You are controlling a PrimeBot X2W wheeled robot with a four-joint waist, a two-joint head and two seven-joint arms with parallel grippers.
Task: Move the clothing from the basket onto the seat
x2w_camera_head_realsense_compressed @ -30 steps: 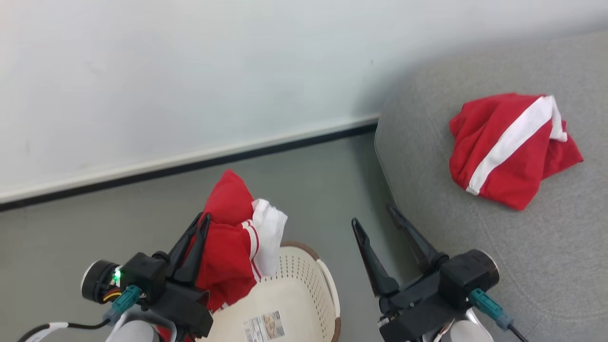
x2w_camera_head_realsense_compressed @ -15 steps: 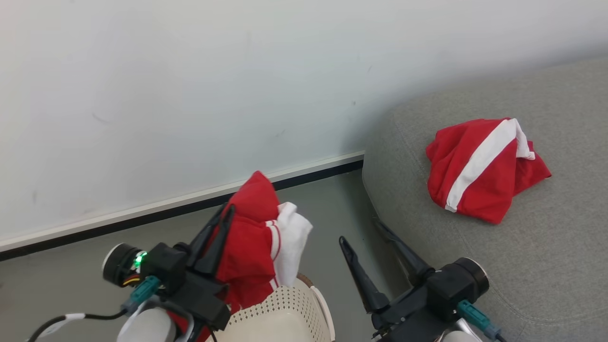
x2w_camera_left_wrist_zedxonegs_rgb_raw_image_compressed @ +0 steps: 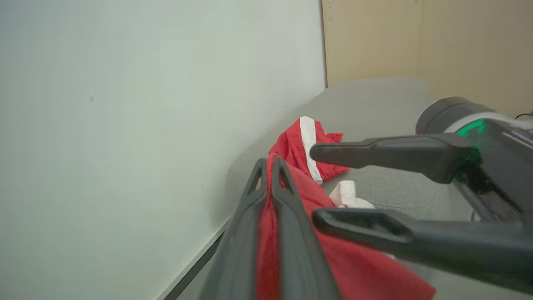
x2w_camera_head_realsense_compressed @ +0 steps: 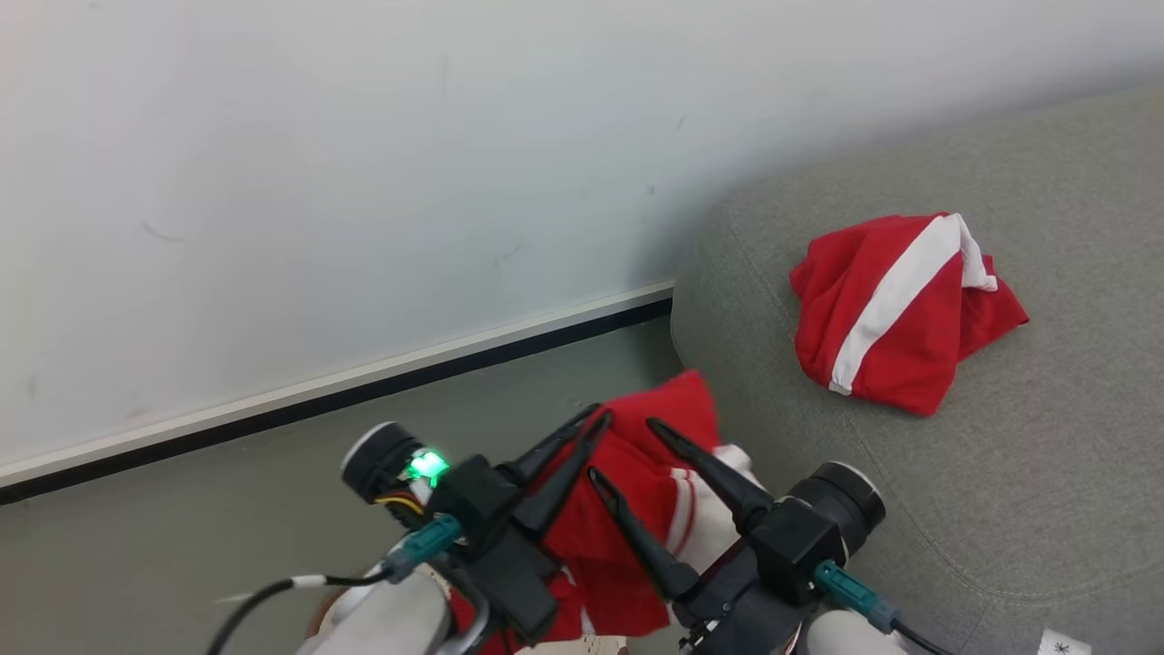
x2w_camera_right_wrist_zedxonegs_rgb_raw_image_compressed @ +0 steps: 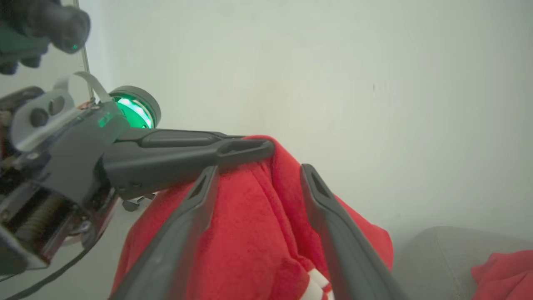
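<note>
Seen from the head camera looking down, a pale wall [x2w_camera_head_realsense_compressed: 364,136] took up the upper left, with one dark baseboard [x2w_camera_head_realsense_compressed: 364,387] running above a strip of grey floor [x2w_camera_head_realsense_compressed: 136,546]. There were two grippers at the bottom centre and two red garments in all. The left gripper [x2w_camera_head_realsense_compressed: 600,415], with a green light glowing on its wrist, had its two dark fingers pressed together, pinching the held garment [x2w_camera_head_realsense_compressed: 637,496]. This was red fabric with white trim, hanging bunched above the floor beside the seat's left edge. Just to its right, the right gripper [x2w_camera_head_realsense_compressed: 621,448] had its two fingers spread apart, one on either side of that same fabric. The grey seat [x2w_camera_head_realsense_compressed: 1046,437] took up the right side. On it, at upper right, lay the second garment [x2w_camera_head_realsense_compressed: 896,314], crumpled, red with one broad white stripe, well apart from both grippers.
</note>
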